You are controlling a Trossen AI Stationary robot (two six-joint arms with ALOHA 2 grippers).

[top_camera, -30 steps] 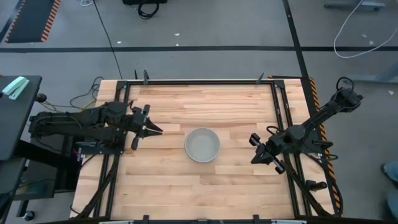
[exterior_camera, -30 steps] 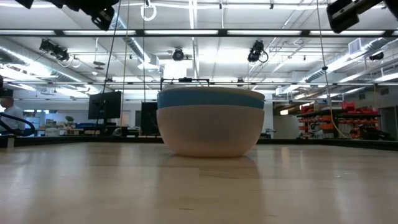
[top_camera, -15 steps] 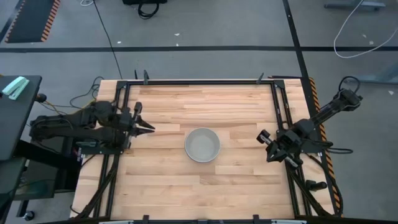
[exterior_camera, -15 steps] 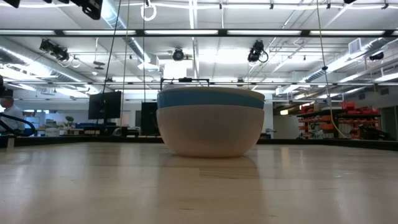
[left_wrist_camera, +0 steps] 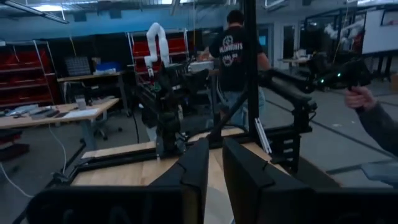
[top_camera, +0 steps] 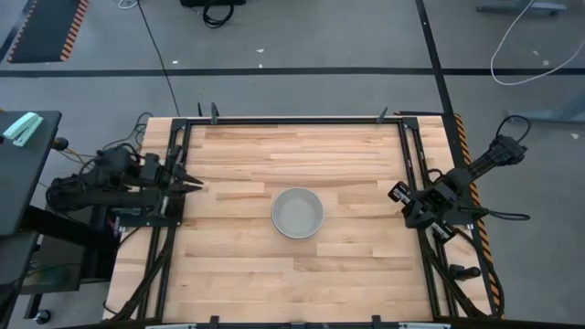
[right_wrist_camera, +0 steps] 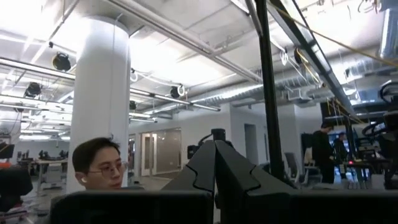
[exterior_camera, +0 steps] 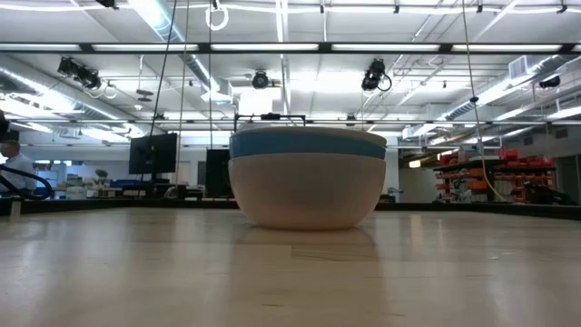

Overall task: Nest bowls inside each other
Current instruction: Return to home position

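High view: you drew both arms well away from the nested bowls. The left gripper was barely parted, the right gripper clenched empty. Nesting looked done.

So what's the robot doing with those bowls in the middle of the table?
Nothing is being handled right now. The bowls sit nested in one stack in the middle of the table: grey bowl on top, blue bowl under it, cream bowl at the bottom. The left end effector is at the table's left edge, the right end effector at its right edge, both empty and away from the stack. The nesting looks done.
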